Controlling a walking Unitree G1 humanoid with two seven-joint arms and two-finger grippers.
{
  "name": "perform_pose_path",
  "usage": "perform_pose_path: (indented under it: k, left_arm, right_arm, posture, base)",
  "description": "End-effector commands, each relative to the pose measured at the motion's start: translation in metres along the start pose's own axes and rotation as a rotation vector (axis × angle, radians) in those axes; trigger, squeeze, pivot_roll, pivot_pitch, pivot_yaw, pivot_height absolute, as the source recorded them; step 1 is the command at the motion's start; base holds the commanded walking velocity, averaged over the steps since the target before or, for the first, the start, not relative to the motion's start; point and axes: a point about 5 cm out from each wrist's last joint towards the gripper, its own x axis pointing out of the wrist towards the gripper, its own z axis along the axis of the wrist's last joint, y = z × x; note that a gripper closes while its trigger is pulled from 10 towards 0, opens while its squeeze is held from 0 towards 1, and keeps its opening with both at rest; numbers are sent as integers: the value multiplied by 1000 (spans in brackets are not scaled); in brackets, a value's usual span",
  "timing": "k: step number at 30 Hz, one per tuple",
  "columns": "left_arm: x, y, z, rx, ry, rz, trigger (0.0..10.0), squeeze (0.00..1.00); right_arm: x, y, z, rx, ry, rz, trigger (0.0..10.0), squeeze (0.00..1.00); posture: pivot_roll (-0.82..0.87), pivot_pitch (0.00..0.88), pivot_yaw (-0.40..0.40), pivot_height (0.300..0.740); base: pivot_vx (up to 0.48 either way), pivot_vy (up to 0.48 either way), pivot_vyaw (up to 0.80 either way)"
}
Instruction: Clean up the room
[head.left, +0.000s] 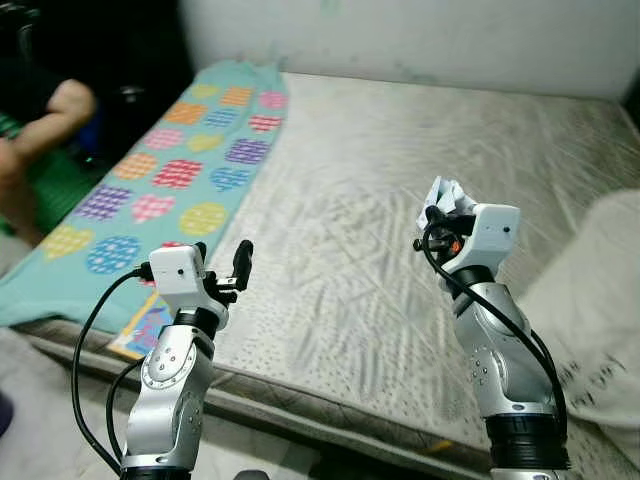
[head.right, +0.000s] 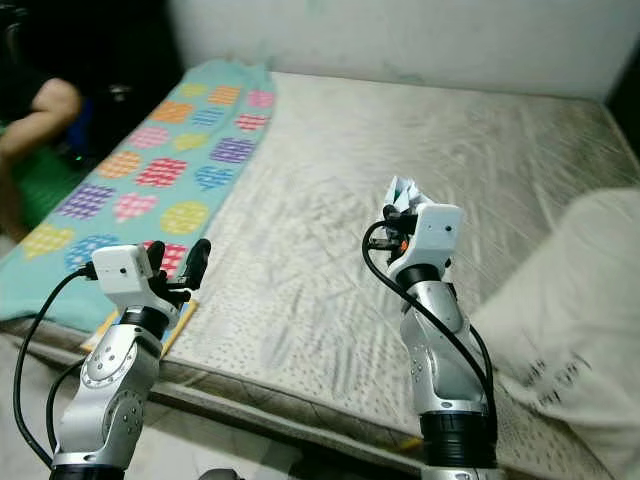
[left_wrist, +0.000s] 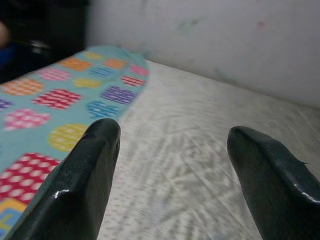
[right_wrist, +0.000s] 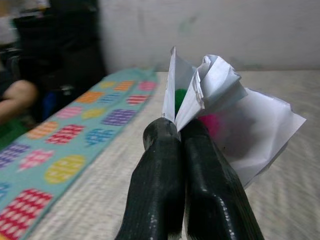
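Observation:
My right gripper (head.left: 437, 212) is raised over the grey mattress (head.left: 400, 180) and is shut on a crumpled white paper (right_wrist: 220, 100) with green and pink marks. The paper (head.left: 447, 196) sticks up above the fingertips. My left gripper (head.left: 222, 262) hovers above the mattress's near left edge, open with nothing between its fingers (left_wrist: 90, 175). A teal blanket (head.left: 170, 170) with coloured dotted circles lies along the left side of the mattress.
A person's arm (head.left: 45, 125) rests beside the bed at the far left. A white pillow or bag (head.left: 600, 300) sits on the right edge of the mattress. A pale wall (head.left: 400, 35) runs behind the bed. A colourful flat item (head.left: 140, 330) lies on the blanket's near corner.

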Motion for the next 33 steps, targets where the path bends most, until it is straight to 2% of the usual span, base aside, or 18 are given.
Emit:
perform_pose_path:
  k: [1,5,8,14,21,33]
  left_arm:
    - [1,3,-3,14,16,1,10000,0]
    - [2,3,-6,9,38,9,10000,0]
    - [4,4,-11,-6,72,56,10000,0]
    - [7,-1,-8,-65,57,-9,10000,0]
    - [8,-3,-7,-61,49,-17,10000,0]
    - [10,-3,-7,-70,54,-27,10000,0]
  right_arm:
    - [2,4,-1,7,8,12,10000,0]
    - [3,3,-2,5,12,13,10000,0]
    - [4,2,-2,14,16,3,10000,0]
    - [6,4,-2,16,11,2,10000,0]
    - [6,2,-4,29,25,-15,10000,0]
    - [6,3,-4,24,26,-10,10000,0]
  posture:
    - [24,0,30,740]
    - [25,0,27,740]
    - [26,0,26,740]
    - [25,0,27,740]
    - [20,0,29,740]
    - [14,0,29,740]
  base:
    - [0,0,0]
    - [0,0,0]
    - [0,0,0]
    - [0,0,0]
    - [0,0,0]
    - [0,0,-741]
